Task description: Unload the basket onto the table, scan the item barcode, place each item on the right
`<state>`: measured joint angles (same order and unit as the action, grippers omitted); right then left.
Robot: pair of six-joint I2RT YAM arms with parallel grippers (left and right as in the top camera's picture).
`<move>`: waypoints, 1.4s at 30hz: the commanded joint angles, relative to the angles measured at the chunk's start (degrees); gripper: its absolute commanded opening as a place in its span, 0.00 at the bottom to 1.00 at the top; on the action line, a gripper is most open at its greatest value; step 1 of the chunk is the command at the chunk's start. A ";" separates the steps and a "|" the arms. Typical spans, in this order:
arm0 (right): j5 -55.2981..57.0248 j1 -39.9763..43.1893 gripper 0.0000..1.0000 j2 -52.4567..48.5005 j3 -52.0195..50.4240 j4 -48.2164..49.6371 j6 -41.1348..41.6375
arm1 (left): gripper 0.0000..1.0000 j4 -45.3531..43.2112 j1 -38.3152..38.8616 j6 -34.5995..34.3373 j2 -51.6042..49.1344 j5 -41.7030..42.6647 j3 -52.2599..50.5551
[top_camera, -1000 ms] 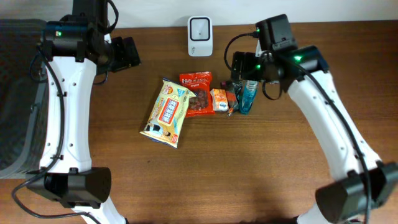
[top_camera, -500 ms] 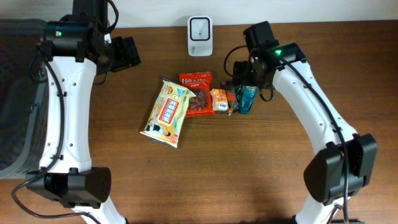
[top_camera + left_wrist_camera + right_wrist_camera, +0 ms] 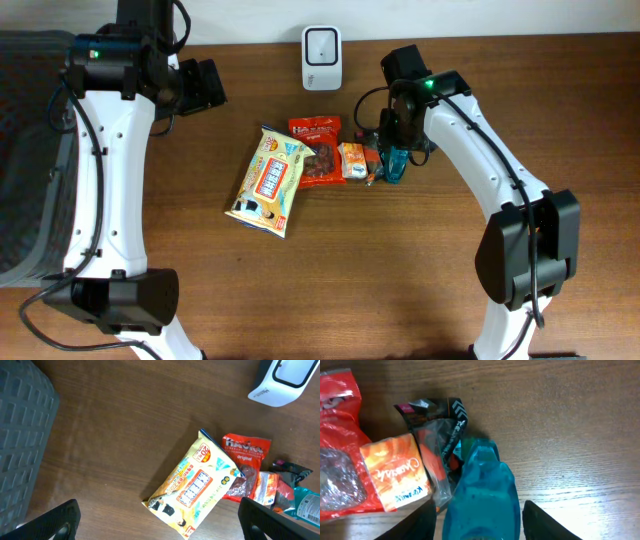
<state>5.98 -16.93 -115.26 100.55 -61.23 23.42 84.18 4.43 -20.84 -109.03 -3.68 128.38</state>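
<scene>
The teal packet (image 3: 396, 158) stands on the brown table (image 3: 420, 280), just right of the frame's centre in the overhead view, at the right end of a row of snacks. In the right wrist view we see the right gripper (image 3: 479, 521) straddling it, one dark finger (image 3: 426, 521) close on each side – whether they already press on it we cannot tell. Touching the packet's left edge is a crumpled dark wrapper (image 3: 432, 415), then an orange packet (image 3: 353, 160), a red bag (image 3: 316, 140) and, further left, a large yellow packet (image 3: 272, 180). The white scanner (image 3: 322, 45) stands at the top centre, well apart from the row. The left gripper (image 3: 205, 85) hangs at upper left – fingers spread wide, nothing between them – near a grey basket (image 3: 25, 150).
</scene>
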 commanded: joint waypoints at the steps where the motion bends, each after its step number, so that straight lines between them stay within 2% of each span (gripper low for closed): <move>1: 0.07 -0.31 0.52 -0.39 0.04 -1.62 0.07 | 0.99 -0.11 -0.11 -0.57 -0.13 -0.63 -0.13; 4: 0.07 -0.31 0.45 -0.39 0.04 -1.86 0.04 | 0.99 -0.11 -0.11 -0.57 -0.13 -0.63 -0.13; 8: 0.02 0.17 0.29 -0.35 0.15 -1.86 0.02 | 0.99 -0.11 -0.11 -0.57 -0.13 -0.63 -0.13; 10: -0.39 1.42 0.26 -0.17 0.42 -2.47 0.00 | 0.99 -0.11 -0.11 -0.57 -0.13 -0.63 -0.13; 11: -1.79 2.43 0.26 -0.02 0.66 -2.78 -0.46 | 0.99 -0.11 -0.11 -0.57 -0.13 -0.63 -0.13; 16: -22.67 12.55 0.26 0.26 0.81 -3.78 -12.83 | 0.99 -0.11 -0.11 -0.57 -0.13 -0.63 -0.13; 21: -28.33 21.38 0.25 0.24 0.81 -6.95 -27.43 | 0.99 -0.11 -0.11 -0.57 -0.13 -0.63 -0.13; 26: -33.18 24.55 0.25 0.24 0.76 -9.92 -38.53 | 0.99 -0.11 -0.11 -0.57 -0.13 -0.63 -0.13; 35: -58.51 24.06 0.20 0.24 0.76 -11.67 -44.63 | 0.99 -0.11 -0.11 -0.57 -0.13 -0.63 -0.13; 42: -57.81 22.16 0.20 0.24 0.76 -12.57 -47.30 | 0.99 -0.11 -0.11 -0.57 -0.11 -0.63 -0.13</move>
<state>-47.94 6.37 -115.42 100.99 -73.32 -21.21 84.18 4.43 -20.84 -109.03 -3.68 128.38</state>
